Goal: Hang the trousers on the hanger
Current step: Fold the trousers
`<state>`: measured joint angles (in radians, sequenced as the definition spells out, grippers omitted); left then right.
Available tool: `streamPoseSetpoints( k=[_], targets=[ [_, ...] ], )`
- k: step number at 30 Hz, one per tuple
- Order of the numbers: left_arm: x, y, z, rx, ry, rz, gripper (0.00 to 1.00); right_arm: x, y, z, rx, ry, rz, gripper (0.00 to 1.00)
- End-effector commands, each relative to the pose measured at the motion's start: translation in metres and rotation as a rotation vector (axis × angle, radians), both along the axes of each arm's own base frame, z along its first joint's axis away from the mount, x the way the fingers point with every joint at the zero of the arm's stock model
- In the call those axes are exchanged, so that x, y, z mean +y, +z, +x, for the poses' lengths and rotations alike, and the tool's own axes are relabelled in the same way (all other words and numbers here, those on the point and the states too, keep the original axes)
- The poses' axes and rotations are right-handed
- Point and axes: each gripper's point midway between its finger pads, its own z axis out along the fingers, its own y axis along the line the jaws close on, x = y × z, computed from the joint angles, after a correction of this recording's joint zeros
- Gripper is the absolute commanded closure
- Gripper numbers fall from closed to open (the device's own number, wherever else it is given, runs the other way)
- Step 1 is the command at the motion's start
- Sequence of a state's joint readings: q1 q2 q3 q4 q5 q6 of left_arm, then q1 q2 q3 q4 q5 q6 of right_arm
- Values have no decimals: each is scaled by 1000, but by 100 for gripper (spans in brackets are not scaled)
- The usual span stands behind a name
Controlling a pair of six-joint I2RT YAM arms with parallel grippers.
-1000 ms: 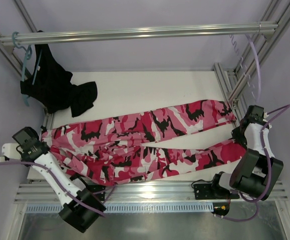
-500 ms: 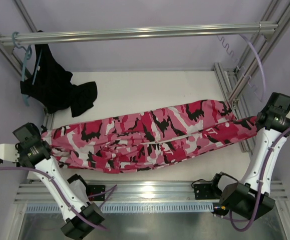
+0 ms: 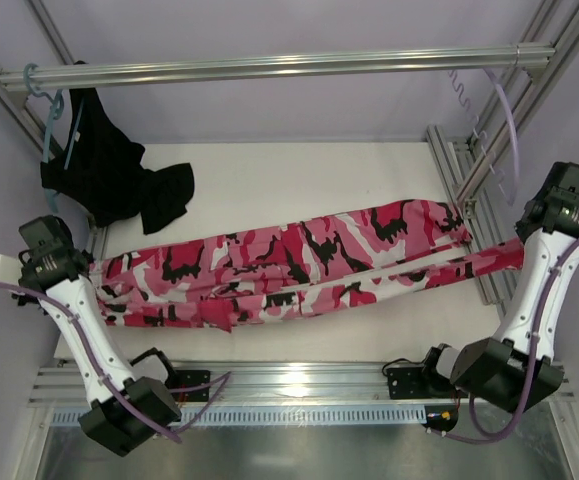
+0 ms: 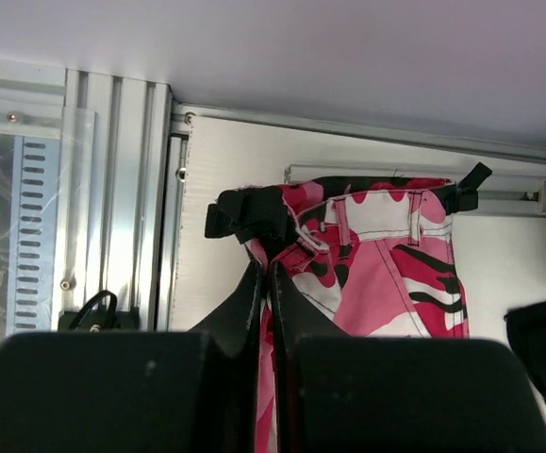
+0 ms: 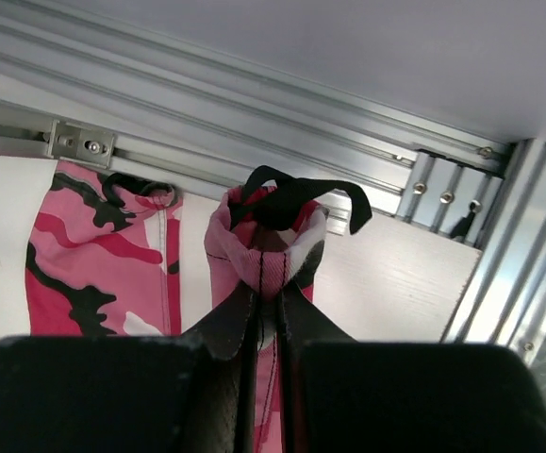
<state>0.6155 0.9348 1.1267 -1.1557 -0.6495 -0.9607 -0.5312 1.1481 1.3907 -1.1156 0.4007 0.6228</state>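
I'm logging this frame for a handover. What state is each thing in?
trousers: stretched between both grippers, off the hanger
left gripper: shut on trousers, waist end
right gripper: shut on trousers, leg end
hanger: hanging at right, bare
black garment: hung on teal hanger

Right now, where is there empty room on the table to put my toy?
The bare white table behind the trousers, right of the black garment, is free. A thinner strip runs along the near edge. The middle is crowded.
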Motion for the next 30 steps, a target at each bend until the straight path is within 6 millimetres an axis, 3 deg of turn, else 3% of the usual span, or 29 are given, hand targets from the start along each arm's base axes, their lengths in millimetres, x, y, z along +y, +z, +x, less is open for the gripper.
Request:
streamPoseSetpoints(
  k=[1, 3, 9, 13, 14, 17, 22, 26, 30],
  targets=[
    [26, 14, 25, -31, 23, 53, 100, -12, -4, 49, -38, 43, 19, 96],
    [32, 7, 38, -38, 18, 37, 100, -14, -20, 66, -13, 58, 43, 96],
    [45, -24, 62, -40, 21, 1, 100, 8, -53, 117, 38, 171, 85, 96],
    [58, -25, 72, -23, 33, 22, 100, 16, -64, 149, 80, 209, 84, 96],
    [60, -26, 76, -35, 35, 25, 100, 17, -79, 153, 124, 211, 110, 96],
    [66, -27, 85, -67, 41, 36, 100, 23, -91, 169, 115, 210, 146, 96],
    [68, -24, 93, -161, 61, 62, 100, 41, -97, 188, 24, 248, 203, 96],
    [72, -16, 109, -284, 48, 95, 99, 61, -82, 218, -177, 357, 247, 96],
    [72, -18, 131, -340, -7, 69, 100, 65, -71, 229, -245, 389, 248, 96]
  ],
)
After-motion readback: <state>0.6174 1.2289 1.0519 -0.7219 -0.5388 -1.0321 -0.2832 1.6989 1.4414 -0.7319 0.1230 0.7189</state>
